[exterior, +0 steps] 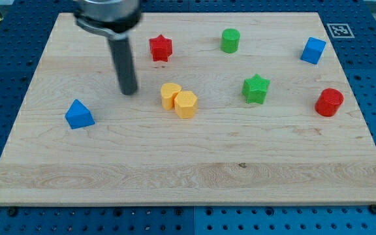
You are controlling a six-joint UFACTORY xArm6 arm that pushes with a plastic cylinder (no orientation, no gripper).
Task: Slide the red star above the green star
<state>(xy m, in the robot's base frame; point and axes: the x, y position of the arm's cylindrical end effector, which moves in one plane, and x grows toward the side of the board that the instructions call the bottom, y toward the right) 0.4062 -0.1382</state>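
The red star [160, 47] lies on the wooden board near the view's top, left of centre. The green star [256, 89] lies right of centre, well to the right of and below the red star. My tip [130, 91] rests on the board below and to the left of the red star, apart from it. It is left of the yellow blocks and touches no block.
A yellow heart-like block [170, 94] and a yellow hexagon [186, 104] touch each other at centre. A green cylinder [230, 40] is at top centre-right, a blue cube [313, 50] top right, a red cylinder [329, 102] right, a blue triangle [79, 114] left. The board's edge [188, 202] runs along the bottom.
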